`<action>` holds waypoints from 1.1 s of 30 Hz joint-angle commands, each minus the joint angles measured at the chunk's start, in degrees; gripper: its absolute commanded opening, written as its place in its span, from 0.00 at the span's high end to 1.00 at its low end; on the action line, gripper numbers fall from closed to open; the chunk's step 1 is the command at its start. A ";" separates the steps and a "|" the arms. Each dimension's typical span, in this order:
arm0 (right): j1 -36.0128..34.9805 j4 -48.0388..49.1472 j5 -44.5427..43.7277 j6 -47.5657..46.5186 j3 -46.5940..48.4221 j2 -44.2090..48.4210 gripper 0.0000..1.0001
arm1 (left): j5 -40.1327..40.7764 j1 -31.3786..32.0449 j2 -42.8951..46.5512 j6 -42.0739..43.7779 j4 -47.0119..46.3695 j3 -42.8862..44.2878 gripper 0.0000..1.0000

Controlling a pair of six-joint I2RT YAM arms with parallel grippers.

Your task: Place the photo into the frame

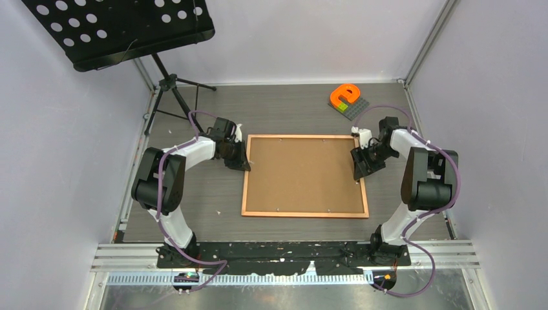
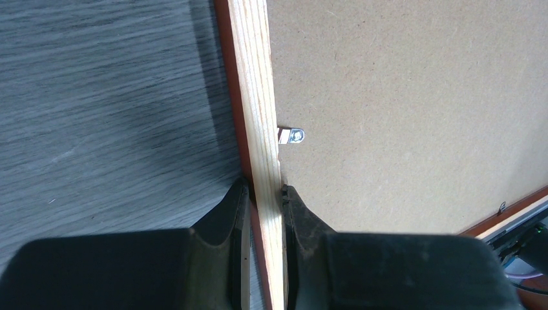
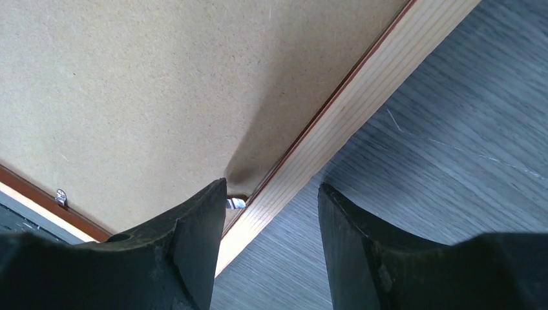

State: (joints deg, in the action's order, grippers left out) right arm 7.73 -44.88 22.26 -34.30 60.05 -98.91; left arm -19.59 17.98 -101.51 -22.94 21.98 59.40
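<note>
Firmly clamping left rail of frame (image 1: 245, 190) with left gripper (image 2: 263, 190); right gripper (image 3: 271, 188) half-open astride right rail, empty.
Likely stiff, light, best held by rails; photo perhaps under backing board (image 1: 304, 174).

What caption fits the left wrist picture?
Left gripper pinches the frame along its wooden edge, beside a metal clip over the backing board.
</note>
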 commanded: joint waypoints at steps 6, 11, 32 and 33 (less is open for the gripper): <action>-0.71 2.40 -1.91 0.20 -3.68 1.07 0.41 | 1.02 -0.40 -1.54 2.28 2.54 0.11 0.98; -1.75 3.48 -3.75 0.18 -5.63 3.03 0.41 | 0.96 -0.38 -1.70 2.27 2.65 0.26 0.98; -3.68 2.80 -8.04 -6.84 -5.78 5.90 0.49 | 1.27 -0.57 -1.52 2.50 2.79 0.35 0.98; -3.68 2.44 -8.03 -7.62 -5.67 5.88 0.49 | 1.30 -0.57 -1.52 2.49 2.85 0.34 0.98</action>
State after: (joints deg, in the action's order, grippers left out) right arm 4.23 -39.44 17.89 -36.77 54.26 -93.23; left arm -19.55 17.98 -101.54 -22.92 22.13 59.51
